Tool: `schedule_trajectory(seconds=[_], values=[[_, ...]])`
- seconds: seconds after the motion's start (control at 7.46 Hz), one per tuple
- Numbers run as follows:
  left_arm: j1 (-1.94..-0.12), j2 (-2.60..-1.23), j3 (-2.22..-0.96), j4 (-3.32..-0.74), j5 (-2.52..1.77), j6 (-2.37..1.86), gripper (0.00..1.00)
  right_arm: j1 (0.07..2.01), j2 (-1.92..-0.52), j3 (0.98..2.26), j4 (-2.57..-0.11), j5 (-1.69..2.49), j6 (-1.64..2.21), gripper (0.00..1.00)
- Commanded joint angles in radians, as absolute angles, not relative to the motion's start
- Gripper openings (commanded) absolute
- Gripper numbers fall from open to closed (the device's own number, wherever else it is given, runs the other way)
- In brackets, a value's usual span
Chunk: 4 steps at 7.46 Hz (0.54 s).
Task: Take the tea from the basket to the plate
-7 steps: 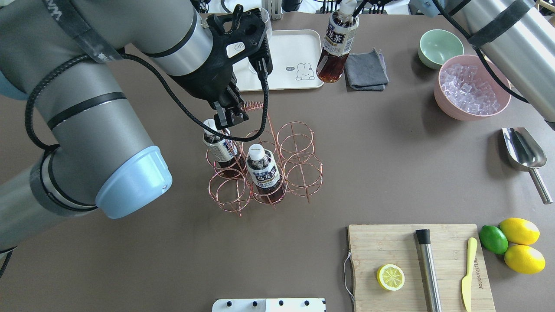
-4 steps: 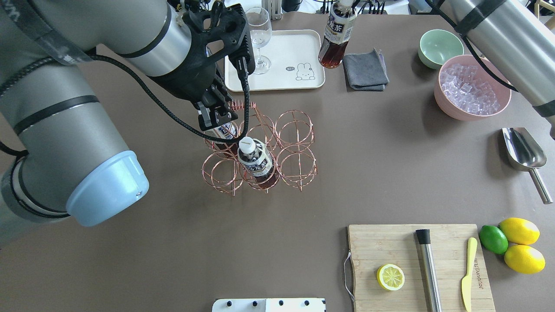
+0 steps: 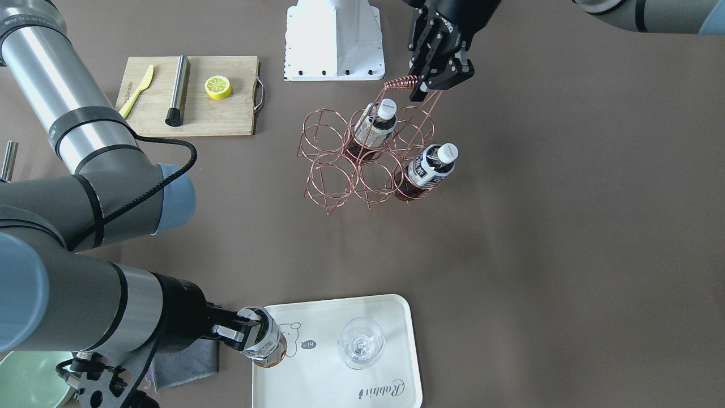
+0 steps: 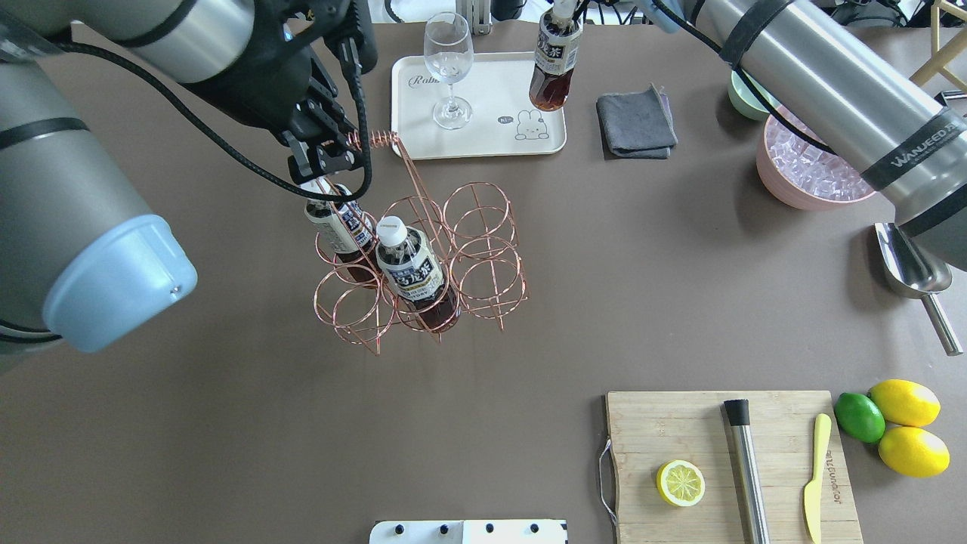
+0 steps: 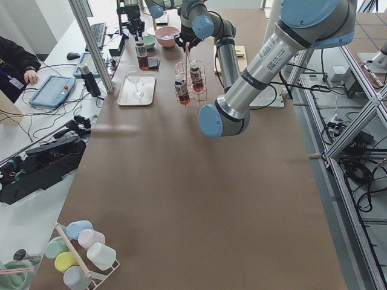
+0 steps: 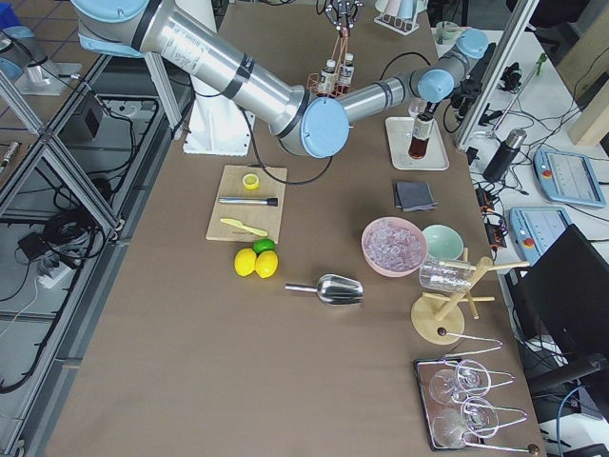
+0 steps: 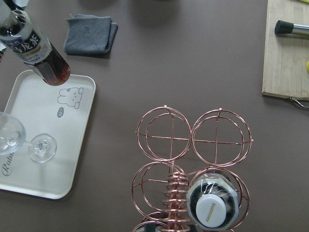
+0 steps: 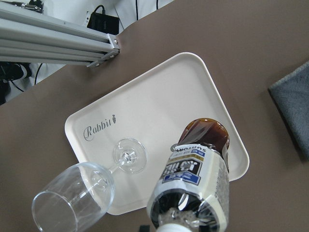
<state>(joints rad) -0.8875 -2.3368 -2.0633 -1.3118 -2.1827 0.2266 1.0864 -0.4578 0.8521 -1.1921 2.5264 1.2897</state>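
My right gripper [image 3: 244,333] is shut on a tea bottle [image 4: 550,64] and holds it tilted, its base over the right end of the cream plate [image 4: 491,87] by the cartoon drawing; it also shows in the right wrist view [image 8: 193,188]. My left gripper [image 4: 326,157] is shut on the coiled handle [image 4: 372,139] of the copper wire basket [image 4: 483,227]. Two more tea bottles [image 4: 412,272] [image 4: 340,227] stand leaning in the basket's back-left and front-middle cells. The other cells are empty.
A stemmed glass [image 4: 447,68] stands on the plate's left part. A grey cloth [image 4: 637,121], a pink bowl of ice [image 4: 812,170], a metal scoop [image 4: 914,272] and a cutting board [image 4: 680,431] with lemon half, muddler and knife lie to the right.
My right gripper has carried its tea bottle left, from beside the plate to over its right end. My left gripper has moved left with the basket.
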Motion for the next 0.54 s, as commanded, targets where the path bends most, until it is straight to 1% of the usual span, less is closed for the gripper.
schedule_trajectory(seconds=[0.0, 0.13, 0.4], values=[[-1.029, -2.225, -2.08, -1.312, -2.238, 0.33, 0.0, 1.049, -0.436, 0.804, -1.087, 2.43, 1.29, 0.0], [-1.105, -2.176, -2.06, -1.315, -2.293, 0.378, 0.0, 1.037, -0.436, 0.804, -1.072, 2.407, 1.292, 0.0], [-1.274, -2.143, -1.959, -1.312, -2.37, 0.561, 0.0, 1.02, -0.436, 0.801, -1.057, 2.382, 1.29, 0.0]])
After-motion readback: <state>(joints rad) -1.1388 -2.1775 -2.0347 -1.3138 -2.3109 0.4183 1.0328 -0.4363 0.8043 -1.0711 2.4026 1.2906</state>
